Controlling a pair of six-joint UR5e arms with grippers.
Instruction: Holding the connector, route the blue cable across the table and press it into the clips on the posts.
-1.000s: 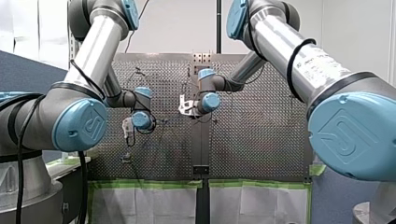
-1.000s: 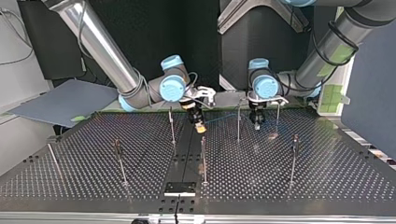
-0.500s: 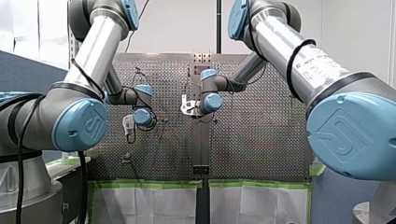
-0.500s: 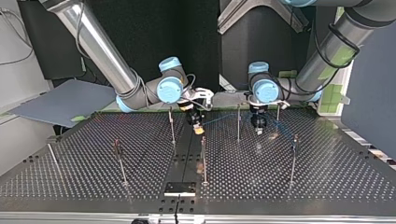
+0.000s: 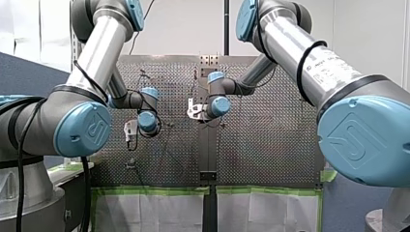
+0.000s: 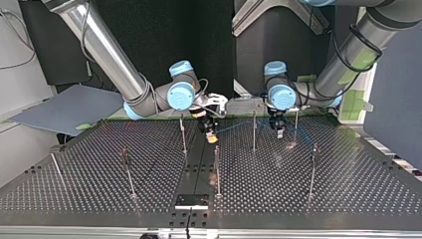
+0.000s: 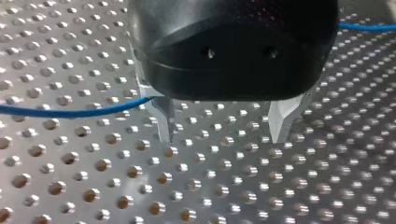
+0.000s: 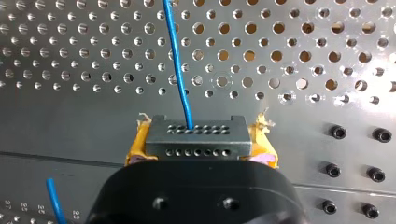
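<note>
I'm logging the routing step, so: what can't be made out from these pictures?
Top view: clips on the posts too small; whether the blue cable sits in any is unclear.
Left wrist view: the body of my left gripper hides the cable's run past its fingers.
Front view: the arms' wrists hide the connector.

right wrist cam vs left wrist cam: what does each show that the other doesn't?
Right wrist only: the connector clamped between my right claw's yellow pads, with the blue cable leaving its face. Left wrist only: my left claw, its metal fingers apart, with the cable running up to one finger. Both: blue cable over the perforated table.
</note>
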